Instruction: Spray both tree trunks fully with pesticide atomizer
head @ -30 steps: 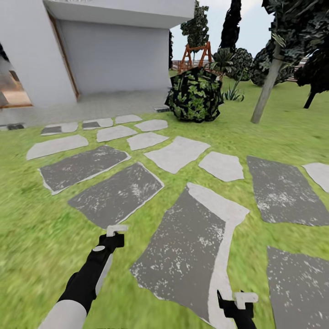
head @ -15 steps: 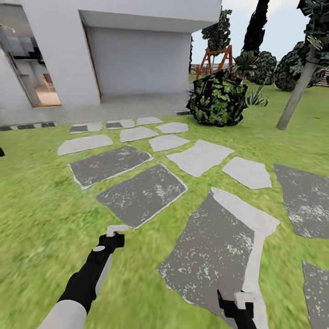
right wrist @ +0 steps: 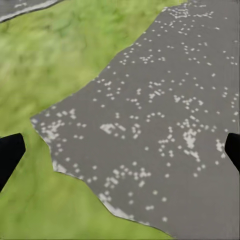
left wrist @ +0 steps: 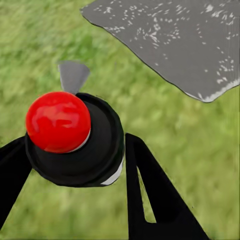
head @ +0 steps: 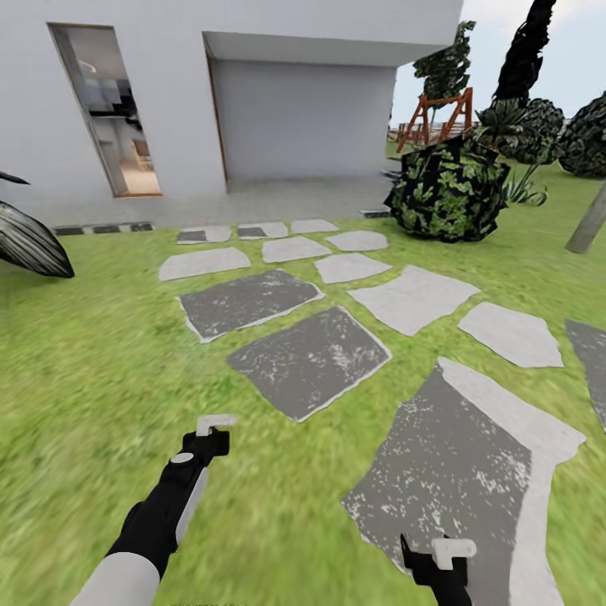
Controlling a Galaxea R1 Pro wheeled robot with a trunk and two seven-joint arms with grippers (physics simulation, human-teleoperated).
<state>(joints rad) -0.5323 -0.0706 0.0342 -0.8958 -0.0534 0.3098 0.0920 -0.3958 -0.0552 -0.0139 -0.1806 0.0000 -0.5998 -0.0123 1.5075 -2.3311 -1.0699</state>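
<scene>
Tree trunk (head: 588, 225) cut off, right end effector (head: 446, 562) half-hidden

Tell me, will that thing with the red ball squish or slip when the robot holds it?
Probably not squish: the atomizer's black cap keeps its round shape between the left tool's fingers, so it looks stiff. The red ball is shiny and smooth, so it could be slippery. Being round, it might roll if dropped on the grass.
</scene>
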